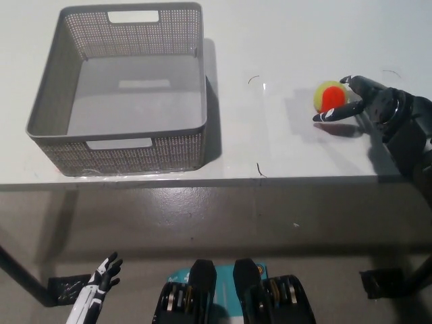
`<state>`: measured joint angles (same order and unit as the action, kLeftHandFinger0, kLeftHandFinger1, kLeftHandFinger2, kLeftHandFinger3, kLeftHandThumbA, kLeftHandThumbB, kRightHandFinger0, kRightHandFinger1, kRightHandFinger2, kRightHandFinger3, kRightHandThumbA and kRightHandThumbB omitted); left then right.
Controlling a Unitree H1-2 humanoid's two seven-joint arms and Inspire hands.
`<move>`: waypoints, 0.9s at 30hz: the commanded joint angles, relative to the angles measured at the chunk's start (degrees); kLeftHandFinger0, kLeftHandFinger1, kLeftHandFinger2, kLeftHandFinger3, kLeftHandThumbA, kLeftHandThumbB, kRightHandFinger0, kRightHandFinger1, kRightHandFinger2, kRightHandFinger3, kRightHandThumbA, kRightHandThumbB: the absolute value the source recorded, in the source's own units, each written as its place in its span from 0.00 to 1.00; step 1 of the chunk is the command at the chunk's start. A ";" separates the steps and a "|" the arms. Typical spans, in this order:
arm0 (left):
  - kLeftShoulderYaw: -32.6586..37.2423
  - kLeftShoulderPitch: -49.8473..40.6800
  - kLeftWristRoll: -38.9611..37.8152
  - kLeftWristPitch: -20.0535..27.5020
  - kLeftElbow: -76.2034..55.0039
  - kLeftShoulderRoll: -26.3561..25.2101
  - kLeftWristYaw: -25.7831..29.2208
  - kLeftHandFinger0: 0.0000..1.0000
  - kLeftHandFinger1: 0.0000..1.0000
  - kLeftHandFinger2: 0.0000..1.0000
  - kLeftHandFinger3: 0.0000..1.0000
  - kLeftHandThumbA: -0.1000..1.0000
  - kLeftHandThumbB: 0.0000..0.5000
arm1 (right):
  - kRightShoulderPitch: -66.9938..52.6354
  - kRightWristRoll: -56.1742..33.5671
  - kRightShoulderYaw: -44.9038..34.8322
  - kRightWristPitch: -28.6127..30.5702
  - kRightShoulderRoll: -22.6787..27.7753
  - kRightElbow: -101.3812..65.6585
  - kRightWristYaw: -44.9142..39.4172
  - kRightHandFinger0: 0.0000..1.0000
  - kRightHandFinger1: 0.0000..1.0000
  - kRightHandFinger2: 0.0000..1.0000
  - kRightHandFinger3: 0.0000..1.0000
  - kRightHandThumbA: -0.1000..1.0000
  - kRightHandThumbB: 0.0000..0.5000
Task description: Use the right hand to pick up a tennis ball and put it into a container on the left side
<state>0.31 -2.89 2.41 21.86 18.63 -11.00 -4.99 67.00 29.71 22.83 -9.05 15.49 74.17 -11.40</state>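
Tennis ball [329, 96], yellow and orange, sits on the white table [283, 145] at right; grey basket [121, 88] upper left. Black right hand [364, 101] cups it with spread fingers, not gripping. White left hand [98, 287] hangs at lower left, fingers apart.

We are looking steeply down on a white desk [270, 40], whose front edge is running straight across the middle of the picture. Two short dark marks [254, 79] are showing on its top, one further back and one close to the front edge. Below the edge, a grey floor [223, 223] is lying in shade. A dark desk leg [23, 273] is slanting down at the lower left, and a dark foot plate [385, 282] is resting on the floor at the lower right.
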 commanded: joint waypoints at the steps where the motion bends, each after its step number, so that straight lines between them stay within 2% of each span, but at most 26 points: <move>1: 0.20 0.28 0.41 0.89 -0.91 -0.86 -0.45 1.00 1.00 1.00 1.00 1.00 0.58 | 3.39 -0.09 0.41 2.41 0.61 0.10 2.17 1.00 1.00 1.00 1.00 1.00 0.99; 7: 0.13 0.51 0.23 1.41 -0.39 -0.78 -0.52 1.00 1.00 1.00 1.00 1.00 0.57 | 3.60 -0.62 -0.01 2.25 0.36 0.06 2.46 1.00 1.00 1.00 1.00 1.00 0.96; 13: 0.16 0.43 0.60 0.96 -0.82 -0.79 -0.43 1.00 1.00 1.00 1.00 1.00 0.59 | 4.01 -0.35 0.40 2.40 0.01 0.84 2.49 1.00 1.00 1.00 1.00 1.00 0.98; 16: 0.15 0.43 0.39 0.89 -0.93 -0.82 -0.61 1.00 1.00 1.00 1.00 1.00 0.59 | 3.77 -0.71 -0.03 3.96 -0.15 1.71 4.65 1.00 1.00 1.00 1.00 1.00 0.93; 18: 0.18 0.62 0.22 1.12 -0.75 -0.82 -0.77 1.00 1.00 1.00 1.00 1.00 0.58 | 3.42 -2.23 -1.74 5.03 -0.30 2.21 7.02 1.00 1.00 1.00 1.00 1.00 0.80; 19: 0.21 0.73 0.33 1.20 -0.55 -0.87 -0.78 1.00 1.00 1.00 1.00 1.00 0.58 | 3.02 -3.62 -3.40 5.67 -0.50 2.39 9.04 0.98 0.96 1.00 1.00 0.87 0.53; 20: 0.19 0.77 0.33 1.30 -0.40 -0.86 -0.77 1.00 1.00 1.00 1.00 1.00 0.59 | 2.80 -4.70 -4.74 5.89 -0.70 2.50 10.10 0.82 0.83 0.91 0.95 0.81 0.50; 21: 0.07 0.97 -0.07 1.76 -0.07 -0.89 -0.92 1.00 1.00 1.00 1.00 1.00 0.59 | 2.47 -5.37 -5.91 6.27 -0.94 2.67 11.50 0.22 0.32 0.49 0.68 0.67 0.24; 22: 0.07 1.00 0.14 1.59 -0.17 -0.94 -0.86 1.00 1.00 1.00 1.00 1.00 0.60 | 2.26 -5.20 -6.13 6.60 -1.04 2.78 12.31 0.10 0.19 0.37 0.64 0.65 0.14; 23: 0.15 1.21 0.43 1.60 -0.11 -0.97 -0.83 1.00 1.00 1.00 1.00 1.00 0.60 | 1.95 -5.26 -6.65 6.82 -1.16 2.98 13.78 0.00 0.02 0.16 0.53 0.60 0.05; 24: 0.16 1.30 0.46 1.61 -0.08 -0.97 -0.87 1.00 1.00 1.00 1.00 1.00 0.60 | 1.72 -5.32 -6.92 7.14 -1.25 3.09 14.69 0.00 0.04 0.14 0.51 0.57 0.00; 26: 0.13 1.31 0.33 1.30 -0.22 -0.93 -1.06 1.00 1.00 1.00 1.00 1.00 0.60 | 0.93 -5.25 -7.21 8.88 -1.28 3.39 16.30 0.03 0.11 0.20 0.43 0.56 0.00; 27: 0.16 1.32 0.55 1.17 -0.34 -0.95 -1.00 1.00 1.00 1.00 1.00 1.00 0.60 | 0.61 -5.36 -7.31 9.51 -1.27 3.47 16.84 0.10 0.19 0.30 0.43 0.57 0.00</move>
<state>0.33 -2.34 2.82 21.86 18.75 -11.02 -5.59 66.42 26.26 16.89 -4.10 13.68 77.53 -1.73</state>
